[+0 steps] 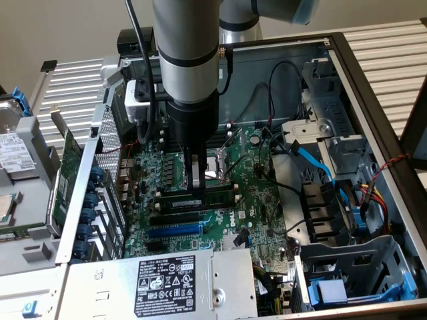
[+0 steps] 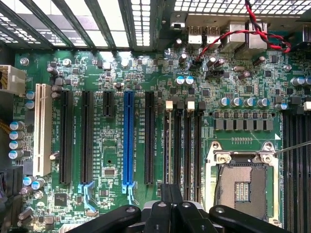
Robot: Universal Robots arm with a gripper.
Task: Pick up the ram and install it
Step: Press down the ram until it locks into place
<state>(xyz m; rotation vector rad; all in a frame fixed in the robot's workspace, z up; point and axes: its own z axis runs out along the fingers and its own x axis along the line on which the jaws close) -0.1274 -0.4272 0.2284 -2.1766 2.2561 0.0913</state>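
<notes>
Closest to the wrist camera are the black linkages and fingers of the hand (image 2: 170, 191). The fingers are pressed together into a single blunt tip, with nothing visible pinched between them. That tip points down at the bank of black memory slots (image 2: 188, 145) with white end clips, which run beside the open CPU socket (image 2: 241, 182) on the green motherboard (image 2: 112, 160). In the exterior view the hand (image 1: 195, 183) hangs straight down from the grey arm, in the middle of the frame, inside the open computer case (image 1: 373, 87) that lies on its side. Directly beneath the tip lies the ram (image 1: 207, 197). It is a long narrow stick with dark chips, standing on edge along a slot just below the socket in the picture and above the blue expansion slot (image 1: 175, 229). Its line matches the slots around it, so it looks placed in the slot rather than carried. A closed hand over the stick's upper edge suits pushing downward, not gripping, since shut fingers give one firm face to bear on the thin board. Whether the tip actually touches the stick cannot be told, nor whether the end clips have latched. The silver power supply (image 1: 167, 280) with its black label fills the lower part of the frame, well clear of the arm's vertical approach.
</notes>
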